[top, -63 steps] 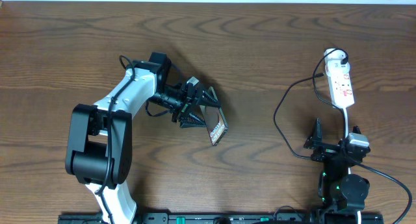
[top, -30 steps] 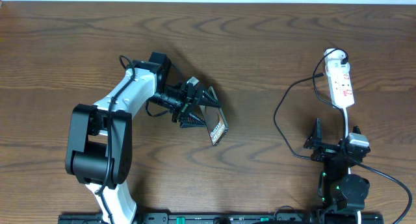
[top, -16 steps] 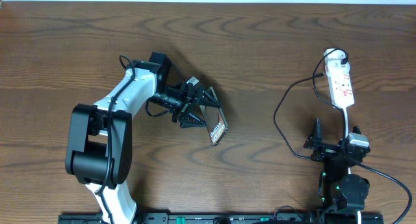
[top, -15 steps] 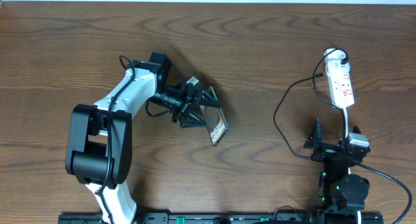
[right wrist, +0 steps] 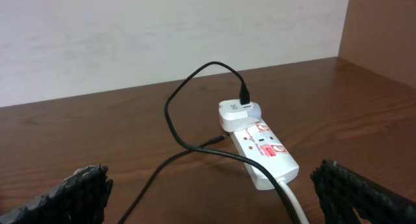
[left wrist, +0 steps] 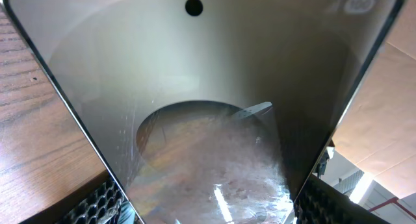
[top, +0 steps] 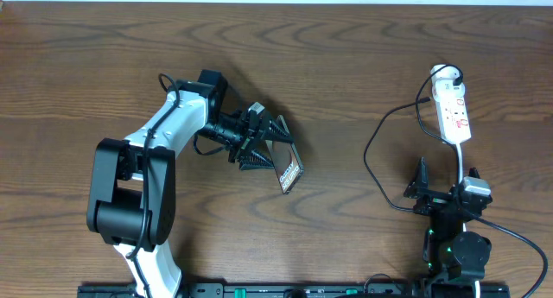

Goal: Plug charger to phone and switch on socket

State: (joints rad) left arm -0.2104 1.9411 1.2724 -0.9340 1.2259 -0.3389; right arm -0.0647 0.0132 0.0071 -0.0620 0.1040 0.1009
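The flat dark grey-brown phone (top: 291, 170) is clamped between the partly closed fingers of the left gripper (top: 266, 146), well left of the narrow white power strip (top: 453, 112). The right gripper (top: 448, 179) is spread fully open and empty, just in front of the strip. The thin black charger cable (top: 368, 151) is looped from the strip's far end.

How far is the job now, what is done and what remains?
Done: the left gripper grips the phone. In hand: nothing else; the right gripper is open and empty. Left: the charger lies by the socket, not in the phone; switching the socket on.
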